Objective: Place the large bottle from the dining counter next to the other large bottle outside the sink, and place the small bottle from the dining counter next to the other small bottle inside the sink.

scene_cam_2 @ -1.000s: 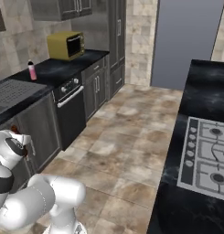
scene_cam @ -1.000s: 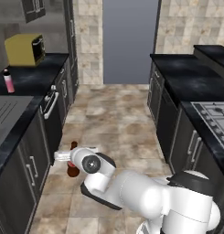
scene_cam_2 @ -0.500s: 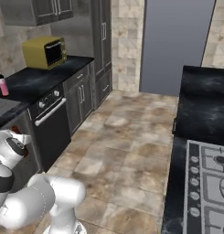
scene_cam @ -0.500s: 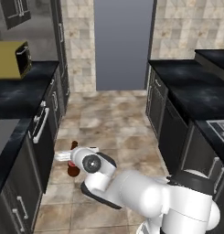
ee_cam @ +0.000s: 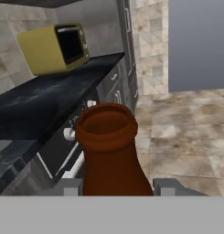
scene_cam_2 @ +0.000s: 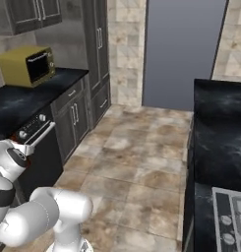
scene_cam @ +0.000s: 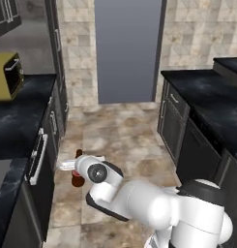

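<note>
We see the gripper (ee_cam: 117, 187) clamped on the large bottle (ee_cam: 109, 155) (brown, neck up) above the floor; our base has driven forward, so the yellow microwave (scene_cam_2: 27, 64) looms nearer.

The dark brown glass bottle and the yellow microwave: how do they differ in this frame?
The dark brown glass bottle is round, narrow-necked and open-mouthed; the yellow microwave is boxy with a dark door. The bottle sits between the gripper fingertips, off any surface; the microwave rests on the black marbled counter.
</note>
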